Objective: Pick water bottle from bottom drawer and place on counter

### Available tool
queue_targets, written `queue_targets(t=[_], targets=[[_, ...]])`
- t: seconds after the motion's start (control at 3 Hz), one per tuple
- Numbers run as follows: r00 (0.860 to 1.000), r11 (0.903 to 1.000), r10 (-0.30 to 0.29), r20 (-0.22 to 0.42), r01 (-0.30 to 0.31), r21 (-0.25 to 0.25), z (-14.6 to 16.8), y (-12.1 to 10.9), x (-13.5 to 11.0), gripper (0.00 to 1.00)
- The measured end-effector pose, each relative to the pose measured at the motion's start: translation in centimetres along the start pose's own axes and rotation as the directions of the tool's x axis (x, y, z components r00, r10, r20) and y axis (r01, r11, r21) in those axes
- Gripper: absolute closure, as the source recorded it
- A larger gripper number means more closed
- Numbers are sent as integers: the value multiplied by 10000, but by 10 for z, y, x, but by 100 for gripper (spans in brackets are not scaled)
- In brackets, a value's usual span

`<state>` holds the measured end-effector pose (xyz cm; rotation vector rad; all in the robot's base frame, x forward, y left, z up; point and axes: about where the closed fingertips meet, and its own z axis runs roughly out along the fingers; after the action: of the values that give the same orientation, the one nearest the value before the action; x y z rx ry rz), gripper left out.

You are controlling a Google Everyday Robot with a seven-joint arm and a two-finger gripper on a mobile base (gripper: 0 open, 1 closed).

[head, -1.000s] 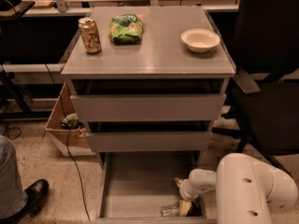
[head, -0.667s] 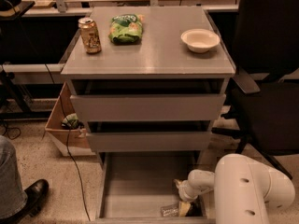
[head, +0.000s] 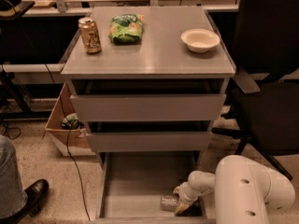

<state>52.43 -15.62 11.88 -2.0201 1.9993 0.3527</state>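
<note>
The bottom drawer (head: pixel 135 181) is pulled out at the foot of the grey cabinet. The water bottle (head: pixel 169 202) lies on its side near the drawer's front right corner, partly hidden by my arm. My gripper (head: pixel 180 200) is down inside the drawer right at the bottle's right end, behind my white arm (head: pixel 243 190). The counter (head: pixel 154 45) is the cabinet's grey top, above the two shorter drawers.
On the counter stand a gold-tan can (head: pixel 89 35), a green snack bag (head: pixel 126 28) and a white bowl (head: pixel 200 40). A black office chair (head: pixel 268 87) stands at the right. A cardboard box (head: pixel 63 125) and a person's shoe (head: pixel 32 195) are at the left.
My arm has shifted slightly left toward the bottle. The bottle has shifted slightly toward the back of the drawer; the things on the counter have not moved.
</note>
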Motion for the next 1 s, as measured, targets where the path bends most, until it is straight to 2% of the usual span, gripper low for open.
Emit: queue_targets(t=[0.67, 1.0], targets=[[9999, 9999, 71, 147, -73, 127, -11, -3, -11, 89], [9996, 9997, 88, 252, -94, 226, -18, -6, -21, 100]])
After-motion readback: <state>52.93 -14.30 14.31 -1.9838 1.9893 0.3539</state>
